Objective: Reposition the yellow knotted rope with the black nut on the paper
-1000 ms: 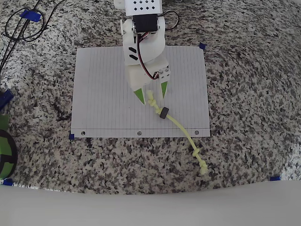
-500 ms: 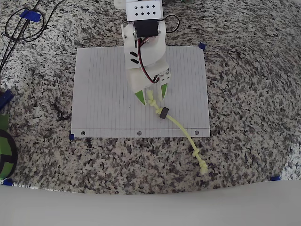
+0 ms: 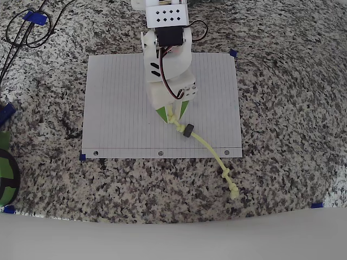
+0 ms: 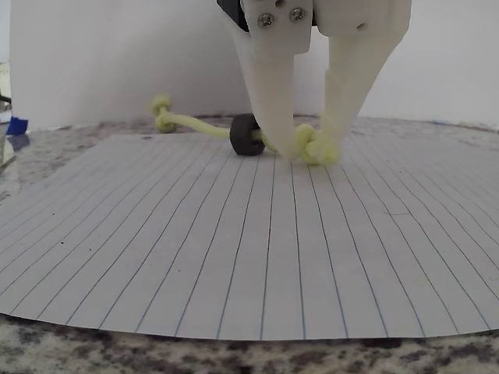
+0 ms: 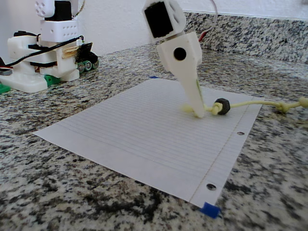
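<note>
A: The yellow knotted rope — how many, and where?
B: One. Its upper knot lies on the paper, its lower end trails off onto the granite worktop, where two more knots sit.
A: Nuts?
B: One black nut, threaded just below the upper knot.
A: The gripper?
B: Jaws pinched on that upper knot, tips touching the sheet.

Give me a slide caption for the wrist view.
Jaws closed on the yellow rope's knotted end, black nut beside, on lined paper.
</note>
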Controlling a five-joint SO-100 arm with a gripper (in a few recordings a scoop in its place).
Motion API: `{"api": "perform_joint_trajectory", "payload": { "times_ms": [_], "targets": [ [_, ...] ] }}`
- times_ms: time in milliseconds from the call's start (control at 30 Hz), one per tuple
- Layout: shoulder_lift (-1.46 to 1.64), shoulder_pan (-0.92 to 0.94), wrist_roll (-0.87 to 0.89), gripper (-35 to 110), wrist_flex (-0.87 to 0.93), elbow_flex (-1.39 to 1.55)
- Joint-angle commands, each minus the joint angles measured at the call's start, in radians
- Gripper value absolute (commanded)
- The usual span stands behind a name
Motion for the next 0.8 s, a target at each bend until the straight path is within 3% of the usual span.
{"api": "perform_joint_trajectory", "payload": {
  "times_ms": [0, 533, 767],
  "targets": [
    [0.025, 0.012, -0.094, 0, 0.006, -0.028],
    [0.388, 0.074, -1.163, 0, -0.021, -0.017],
    [0.695, 0.198, -1.424, 0, -0.075, 0.097]
  ]
}}
